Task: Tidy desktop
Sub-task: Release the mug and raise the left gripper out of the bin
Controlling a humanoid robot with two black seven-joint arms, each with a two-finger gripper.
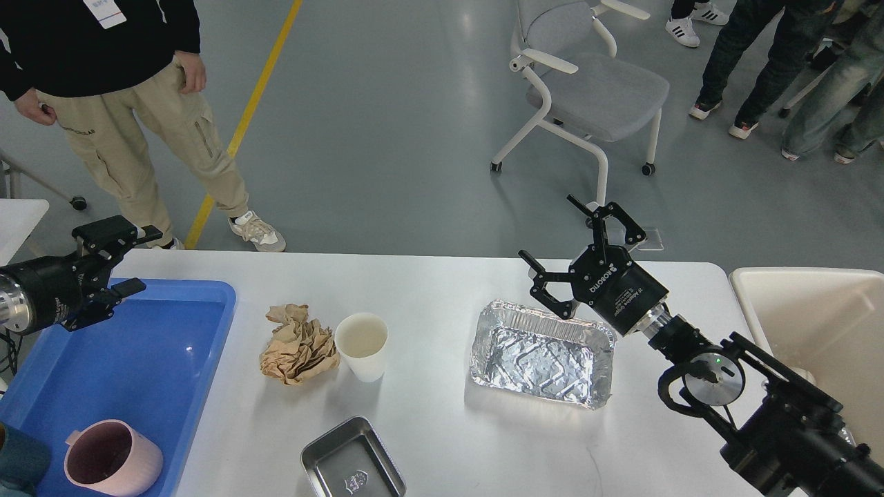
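The white desktop [428, 290] holds a crumpled brown paper ball [298, 343], a white paper cup [362, 345] upright beside it, an empty foil tray [542, 352] and a small steel tray [352, 461] at the front edge. My right gripper [548, 226] is open and empty, raised above the far end of the foil tray. My left gripper [146, 259] is open and empty, above the far left corner of the blue tray [138, 359].
The blue tray holds a pink mug [110, 459] and a dark teal item [17, 459] at its front. A cream bin [815, 324] stands off the right end. A person [138, 103], a grey chair [587, 90] and more people stand beyond the table.
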